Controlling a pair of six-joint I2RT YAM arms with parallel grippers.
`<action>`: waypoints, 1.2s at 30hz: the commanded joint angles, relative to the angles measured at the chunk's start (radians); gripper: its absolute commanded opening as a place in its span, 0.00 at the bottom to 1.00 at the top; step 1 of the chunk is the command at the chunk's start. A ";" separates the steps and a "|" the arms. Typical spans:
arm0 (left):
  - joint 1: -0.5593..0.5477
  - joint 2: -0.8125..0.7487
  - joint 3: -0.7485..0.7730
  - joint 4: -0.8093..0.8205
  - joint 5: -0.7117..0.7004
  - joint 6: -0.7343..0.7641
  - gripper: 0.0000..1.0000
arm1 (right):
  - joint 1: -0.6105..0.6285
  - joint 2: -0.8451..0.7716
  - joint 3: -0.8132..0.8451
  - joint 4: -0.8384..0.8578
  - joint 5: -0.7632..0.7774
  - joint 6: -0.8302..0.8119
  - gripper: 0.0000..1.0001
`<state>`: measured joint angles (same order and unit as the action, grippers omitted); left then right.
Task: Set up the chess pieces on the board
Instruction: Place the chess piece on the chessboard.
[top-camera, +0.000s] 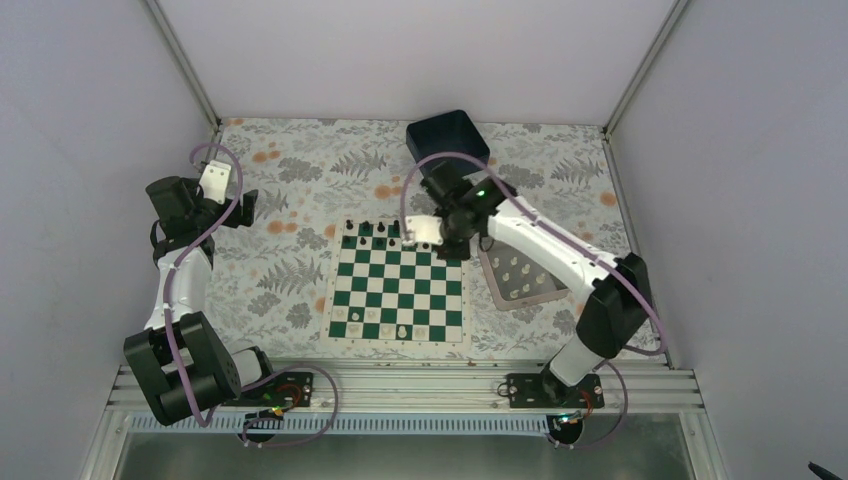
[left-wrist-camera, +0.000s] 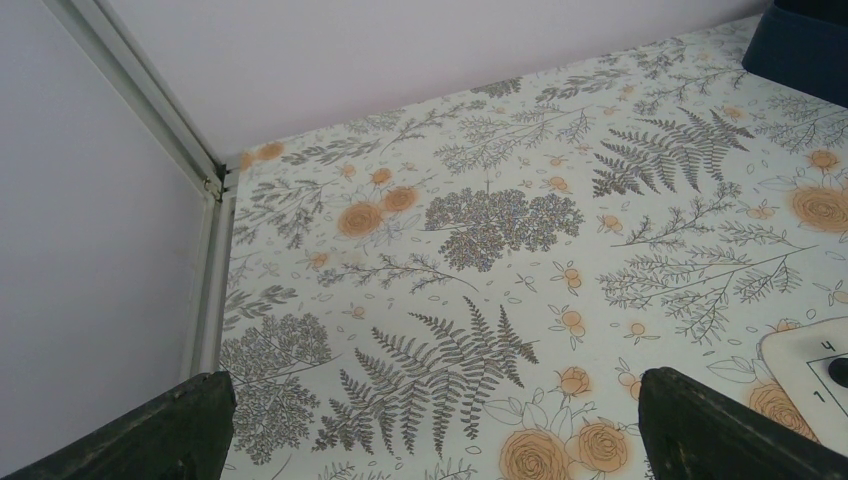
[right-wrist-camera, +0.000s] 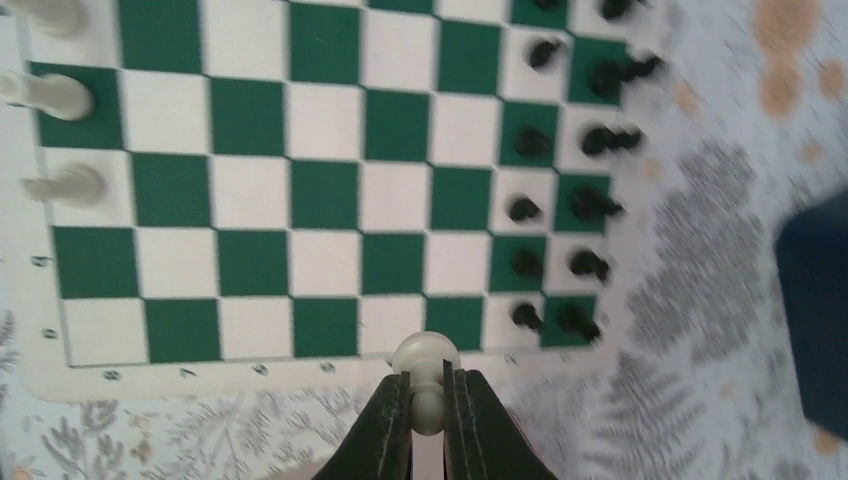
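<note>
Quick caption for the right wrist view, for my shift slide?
Right hand grips a white chess piece beside the board edge; black pieces stand in two rows.

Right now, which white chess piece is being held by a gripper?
The round-headed white piece pinched in the right gripper, at the edge of the board. The other white pieces are on board squares or in the tray, touching no gripper.
</note>
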<state>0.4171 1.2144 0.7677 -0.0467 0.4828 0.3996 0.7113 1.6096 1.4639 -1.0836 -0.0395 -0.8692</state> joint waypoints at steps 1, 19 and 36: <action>0.006 -0.016 0.001 -0.004 0.023 -0.005 1.00 | 0.130 0.072 0.006 -0.005 -0.036 0.051 0.07; 0.006 -0.013 -0.004 -0.001 0.027 -0.004 1.00 | 0.381 0.342 -0.006 0.119 -0.156 0.038 0.09; 0.006 -0.015 -0.005 -0.001 0.027 -0.002 1.00 | 0.384 0.408 -0.005 0.174 -0.126 0.025 0.10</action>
<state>0.4171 1.2144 0.7677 -0.0471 0.4828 0.3996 1.0866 1.9934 1.4376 -0.9302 -0.1661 -0.8387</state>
